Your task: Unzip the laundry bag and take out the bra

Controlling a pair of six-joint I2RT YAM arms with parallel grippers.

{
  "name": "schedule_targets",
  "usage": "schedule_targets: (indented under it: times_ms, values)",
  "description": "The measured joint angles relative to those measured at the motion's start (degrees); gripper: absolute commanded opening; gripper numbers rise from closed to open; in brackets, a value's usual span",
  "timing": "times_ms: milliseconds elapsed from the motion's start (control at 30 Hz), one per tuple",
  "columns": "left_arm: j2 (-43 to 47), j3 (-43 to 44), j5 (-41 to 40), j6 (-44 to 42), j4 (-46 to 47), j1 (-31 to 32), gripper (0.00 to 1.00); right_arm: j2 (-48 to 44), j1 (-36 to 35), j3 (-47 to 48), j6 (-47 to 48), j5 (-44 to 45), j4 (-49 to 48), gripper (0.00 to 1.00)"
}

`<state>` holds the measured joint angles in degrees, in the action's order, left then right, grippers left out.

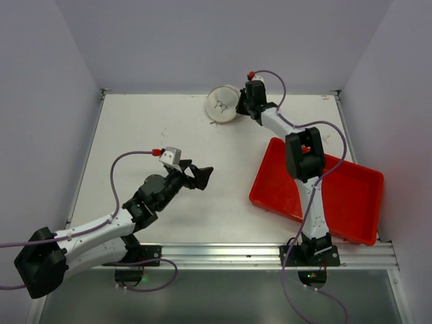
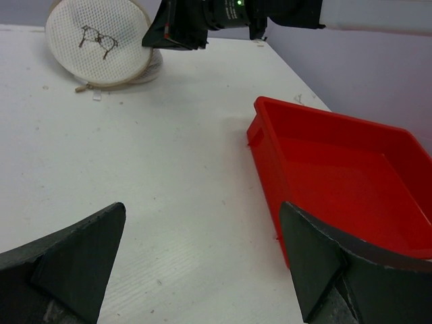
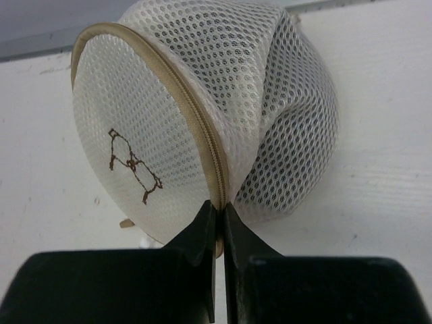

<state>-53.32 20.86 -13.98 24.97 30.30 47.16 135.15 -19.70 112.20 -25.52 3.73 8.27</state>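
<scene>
From above, the laundry bag (image 1: 223,103) is seen at 12 o'clock on the tabletop (image 1: 155,128), stood on edge, with the right claw (image 1: 241,102) touching its 3 o'clock side. The left claw (image 1: 202,177) is held spread wide, gripping nothing, well apart from the bag. A red tray (image 1: 337,202) lies at 4 o'clock.

In the left wrist view, the bag is placed at 11 o'clock.

In the right wrist view, the right claw is shown pinched closed on the bag's tan zip rim (image 3: 202,138) at 6 o'clock.
</scene>
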Motion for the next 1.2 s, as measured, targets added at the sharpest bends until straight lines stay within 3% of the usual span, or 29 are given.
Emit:
schedule_targets:
  times_ms: [267,467,933,1200]
  values:
    - [-1.29,2.27,-2.86,1.03,-4.11,-0.57,0.98,-14.32,0.11,-21.42,-3.76,-11.23,-6.27,0.00]
    - [-5.31,7.98,-1.70,3.98,-12.02,-6.38,0.95,-27.80,-0.15,-36.00,-8.96,-19.89,-13.20,0.00]
    - [-9.05,9.66,8.26,10.32,-17.22,-12.41,0.94,-40.13,-0.33,-51.17,-11.08,-34.86,-16.57,0.00]
    - [-9.97,8.41,13.64,13.05,-14.43,-12.61,0.96,-45.97,-0.55,-57.24,-18.32,-39.89,-26.29,0.00]
